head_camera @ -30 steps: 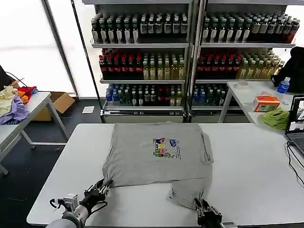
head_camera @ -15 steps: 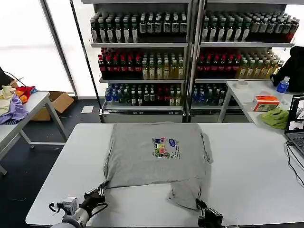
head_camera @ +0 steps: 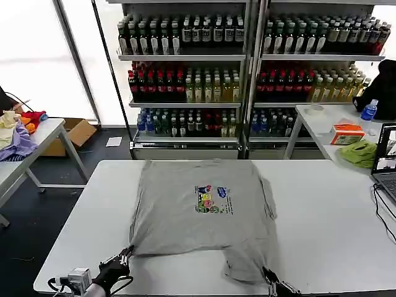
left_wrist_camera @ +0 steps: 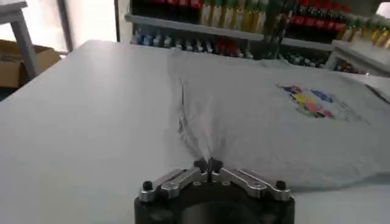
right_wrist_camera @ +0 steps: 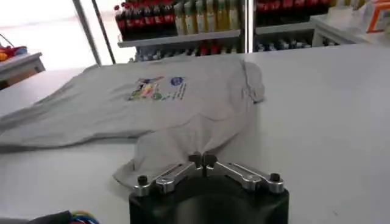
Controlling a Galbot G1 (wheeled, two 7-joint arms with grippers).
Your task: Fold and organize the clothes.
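Now both pincers, left pincer (left_wrist_camera: 208, 163) and right pincer (right_wrist_camera: 202, 159), clamped on the T-shirt (head_camera: 201, 210) hem, have drawn it nearer the tabletop (head_camera: 322, 216) front edge, smoothing it for folding.

A white table (head_camera: 334, 229) bears one grey T-shirt (head_camera: 198, 216) (print upward).

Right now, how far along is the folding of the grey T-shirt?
Done: the light grey T-shirt with the multicolour chest print lies spread print-up on the white table. In hand: the left gripper and right gripper each pinch its near hem, jaws closed on fabric at the table's near edge. Left: no fold shows yet.
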